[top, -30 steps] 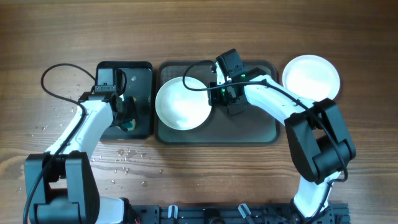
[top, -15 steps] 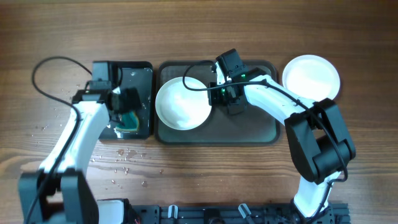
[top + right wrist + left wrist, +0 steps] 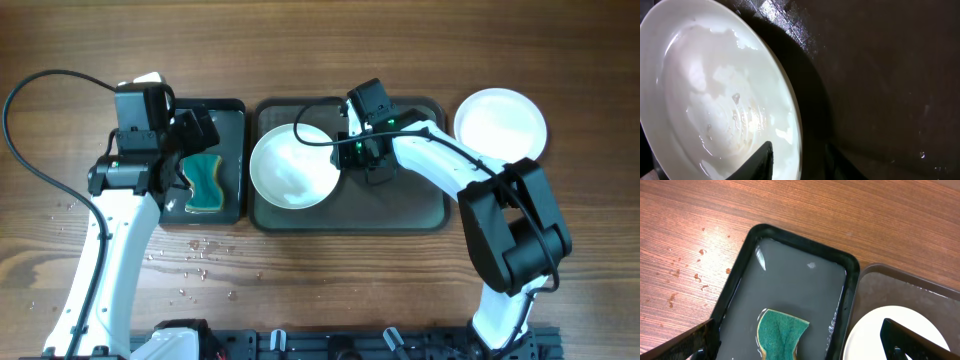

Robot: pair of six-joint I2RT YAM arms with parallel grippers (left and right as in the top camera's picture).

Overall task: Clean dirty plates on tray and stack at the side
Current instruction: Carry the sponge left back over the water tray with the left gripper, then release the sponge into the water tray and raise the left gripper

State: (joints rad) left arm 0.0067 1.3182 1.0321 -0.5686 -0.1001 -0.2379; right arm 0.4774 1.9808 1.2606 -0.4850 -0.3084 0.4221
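- The left gripper now hangs above the small black tray, its jaws spread wide with nothing between them. One second ago it was down in that tray at the sponge; half a second ago it was rising.
- The green sponge lies free in the shallow water at the lower middle of the black tray, released by the gripper.
- In the overhead view the left arm has swung from the left centre of the frame towards the upper left, clear of the sponge.
- I judge this to mean that wiping is over for this plate and that stacking is the step in hand.
- The right gripper has not moved across the three overhead frames. It is part open at the right rim of the wet plate, one finger over the inner face and one outside.
- That plate sits in the left half of the dark brown tray, in the same spot as before. It is coated with a film of water and shows no black smear.
- A second white plate rests on the table at the upper right, unchanged. Whether another plate lies beneath it, I cannot tell.
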